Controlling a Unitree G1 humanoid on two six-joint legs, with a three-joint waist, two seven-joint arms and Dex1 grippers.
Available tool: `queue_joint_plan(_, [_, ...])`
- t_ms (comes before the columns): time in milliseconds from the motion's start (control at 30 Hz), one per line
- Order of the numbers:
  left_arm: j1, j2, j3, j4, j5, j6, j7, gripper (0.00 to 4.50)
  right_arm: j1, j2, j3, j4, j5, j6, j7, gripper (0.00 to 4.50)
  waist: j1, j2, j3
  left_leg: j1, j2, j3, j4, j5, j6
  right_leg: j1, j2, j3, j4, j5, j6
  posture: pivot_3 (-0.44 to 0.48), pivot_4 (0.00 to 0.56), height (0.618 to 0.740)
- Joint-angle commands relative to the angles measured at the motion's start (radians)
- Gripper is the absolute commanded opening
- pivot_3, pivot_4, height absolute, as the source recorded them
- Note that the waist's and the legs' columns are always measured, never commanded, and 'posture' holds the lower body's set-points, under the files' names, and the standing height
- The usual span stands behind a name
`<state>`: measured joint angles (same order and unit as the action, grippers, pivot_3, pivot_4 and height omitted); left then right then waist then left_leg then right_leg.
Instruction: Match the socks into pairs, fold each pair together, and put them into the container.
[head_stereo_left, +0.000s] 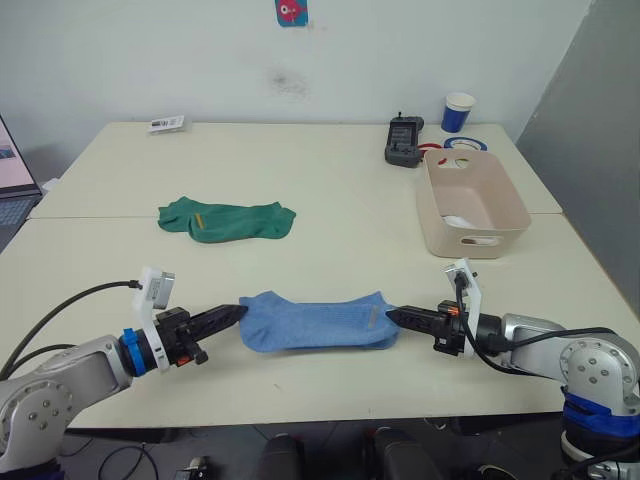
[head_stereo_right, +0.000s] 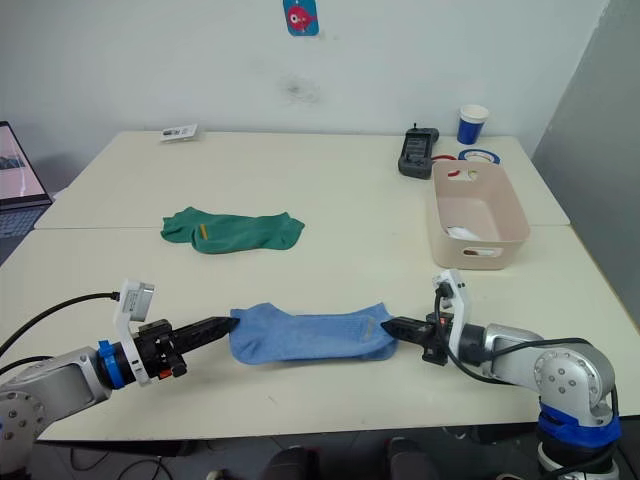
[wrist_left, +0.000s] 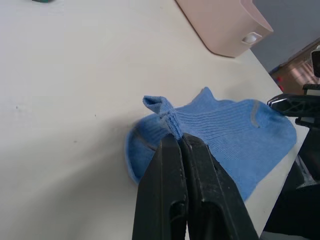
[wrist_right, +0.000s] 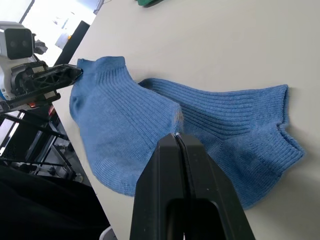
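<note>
Two light blue socks (head_stereo_left: 315, 321) are held overlapped and stretched just above the table near its front edge. My left gripper (head_stereo_left: 238, 312) is shut on their left end, pinching a ribbed cuff (wrist_left: 172, 122). My right gripper (head_stereo_left: 392, 314) is shut on their right end, its tips on the fabric edge (wrist_right: 176, 131). A dark green pair (head_stereo_left: 226, 220) with a small yellow mark lies flat further back on the left. The beige-pink container (head_stereo_left: 475, 242) stands at the right, with white socks (head_stereo_left: 462, 220) inside it.
Behind the container are a black device (head_stereo_left: 404, 140), tape rolls (head_stereo_left: 466, 145) and a blue-and-white paper cup (head_stereo_left: 458, 112). A small card (head_stereo_left: 166, 124) lies at the far left. A laptop (head_stereo_left: 12, 185) sits off the table's left side.
</note>
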<state>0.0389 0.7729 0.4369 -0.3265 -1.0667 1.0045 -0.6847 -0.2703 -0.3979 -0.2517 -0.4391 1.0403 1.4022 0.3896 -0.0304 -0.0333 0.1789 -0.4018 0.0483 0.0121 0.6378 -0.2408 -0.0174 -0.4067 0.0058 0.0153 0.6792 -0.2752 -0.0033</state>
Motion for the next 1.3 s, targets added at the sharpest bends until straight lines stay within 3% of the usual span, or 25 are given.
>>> queue_joint_plan(33, [-0.05,0.01,-0.03,-0.001,0.024,-0.034,-0.034,0.02,-0.028,-0.002,-0.015,-0.016,0.026,-0.009,-0.034,0.0,0.0,0.0,0.0,0.0,0.0,0.0,0.0,0.0,0.0,0.0,0.0,0.0,0.0,0.0,0.0,0.0,0.15,0.74])
queue_joint_plan(200, [-0.095,0.012,-0.075,-0.01,0.037,-0.024,-0.056,0.02,-0.045,-0.018,-0.019,0.003,-0.014,-0.049,-0.042,0.0,0.0,0.0,0.0,0.0,0.0,0.0,-0.001,0.0,0.0,0.0,0.0,0.0,0.0,0.0,0.0,0.0,0.15,0.74])
queue_joint_plan(400, [0.037,0.008,-0.076,-0.115,0.021,-0.013,-0.074,0.02,-0.133,-0.076,0.056,0.135,-0.144,-0.171,0.013,0.0,-0.009,0.0,0.0,0.0,0.0,0.002,-0.003,0.0,0.0,-0.002,0.0,0.002,-0.001,0.0,0.0,0.0,0.15,0.74])
queue_joint_plan(633, [0.177,-0.152,-0.122,-0.307,0.005,-0.05,0.093,0.02,-0.247,-0.086,0.211,0.32,-0.289,-0.307,0.128,0.0,-0.002,0.0,0.0,0.001,0.0,0.002,-0.004,0.0,0.0,-0.001,0.0,0.002,-0.001,0.0,0.0,0.0,0.15,0.74])
queue_joint_plan(767, [0.218,-0.207,-0.146,-0.33,0.042,-0.088,0.14,0.02,-0.309,-0.067,0.291,0.417,-0.349,-0.366,0.214,0.0,-0.001,0.0,0.0,0.001,0.0,0.002,-0.004,0.0,0.0,-0.001,0.0,0.002,0.0,0.0,0.0,0.0,0.15,0.74])
queue_joint_plan(1033, [0.265,-0.182,-0.267,-0.305,0.174,-0.148,0.092,0.02,-0.364,-0.035,0.374,0.492,-0.448,-0.446,0.289,0.0,-0.001,0.0,0.0,0.001,0.0,0.002,-0.004,0.0,0.0,-0.001,0.001,0.002,0.0,0.0,0.0,0.0,0.15,0.74])
queue_joint_plan(1133, [0.255,-0.169,-0.252,-0.291,0.16,-0.146,0.069,0.62,-0.356,-0.036,0.359,0.476,-0.459,-0.455,0.294,0.59,-0.001,0.0,0.0,0.001,0.0,0.002,-0.004,0.0,0.0,-0.001,0.001,0.002,0.0,0.0,0.0,0.0,0.15,0.74])
queue_joint_plan(1300, [0.218,-0.06,-0.185,-0.241,0.142,-0.14,-0.042,2.1,-0.32,-0.06,0.272,0.395,-0.441,-0.42,0.263,2.21,-0.001,0.0,0.0,0.001,0.0,0.001,-0.004,0.0,0.0,-0.001,0.001,0.001,0.0,0.0,0.0,0.0,0.15,0.74])
